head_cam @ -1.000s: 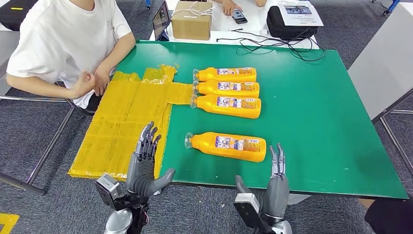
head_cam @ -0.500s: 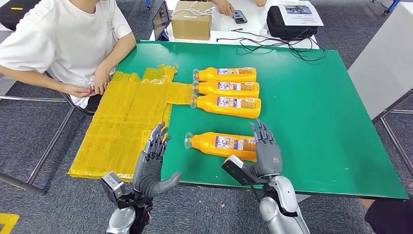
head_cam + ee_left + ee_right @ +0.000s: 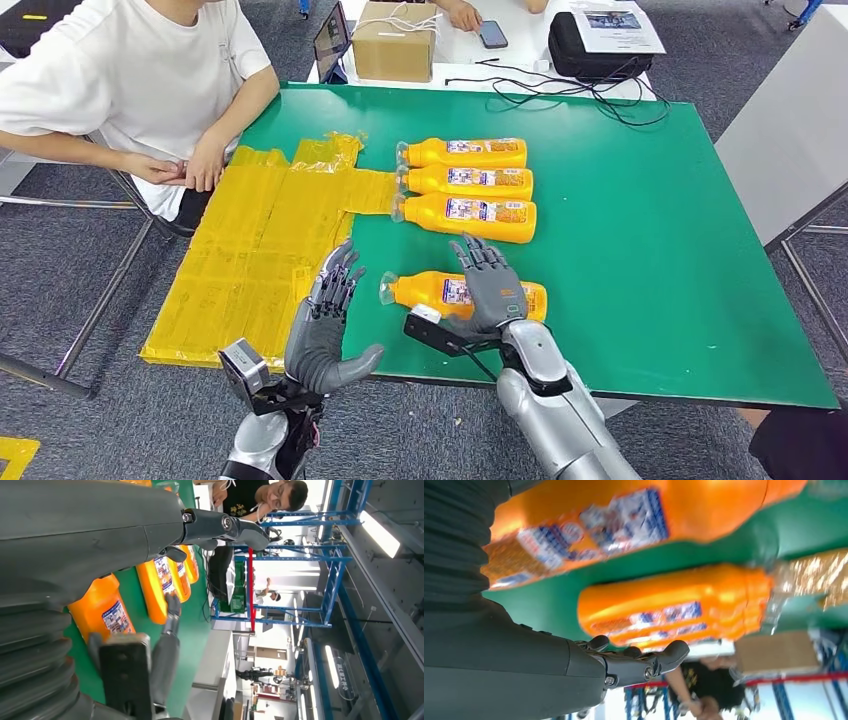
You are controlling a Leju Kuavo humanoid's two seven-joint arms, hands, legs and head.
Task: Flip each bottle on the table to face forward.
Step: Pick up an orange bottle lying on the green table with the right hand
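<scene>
On green table (image 3: 650,250), orange bottle (image 3: 425,291) lying sideways, right hand (image 3: 490,285) spread over it, left hand (image 3: 325,325) open, empty.

bottle labels (image 3: 486,211) blurred, no legible text

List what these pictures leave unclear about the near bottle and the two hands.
- Near bottle: in the head view the right hand covers its middle, so contact or grip cannot be told.
- Its label: partly hidden there; blurred in the right wrist view.
- Right hand's fingers: their undersides are hidden in the right wrist view.
- Left hand: its cover blocks much of the left wrist view.
</scene>
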